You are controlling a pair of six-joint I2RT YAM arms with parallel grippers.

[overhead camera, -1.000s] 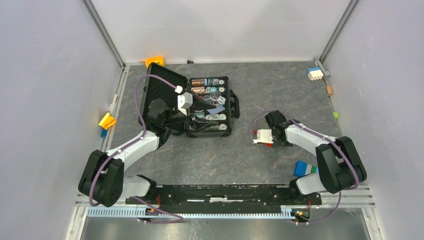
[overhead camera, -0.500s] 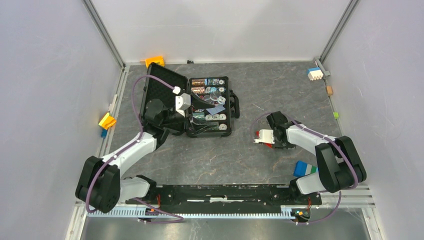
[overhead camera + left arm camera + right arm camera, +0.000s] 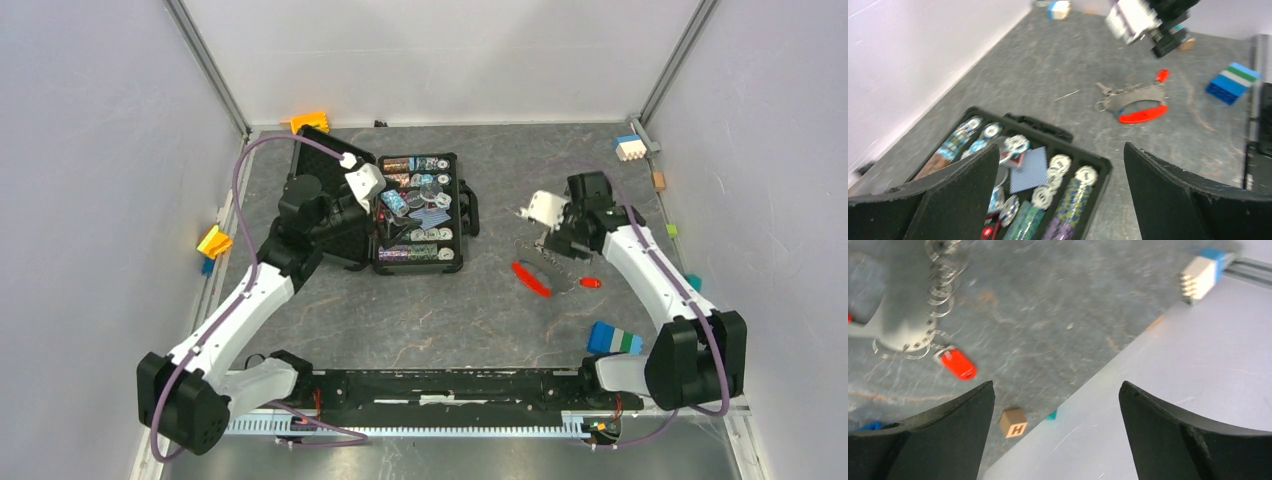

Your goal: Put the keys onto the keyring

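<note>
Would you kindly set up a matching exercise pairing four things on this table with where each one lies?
Things:
1. keyring with its long red tag
2. open black case
3. striped blue block
4. white and blue block

Places:
a. far right corner of the table
b. near right part of the table
c. left of the table's middle
d. flat on the table, right of the case

Pairs: 1-d, 2-c, 3-b, 4-a
</note>
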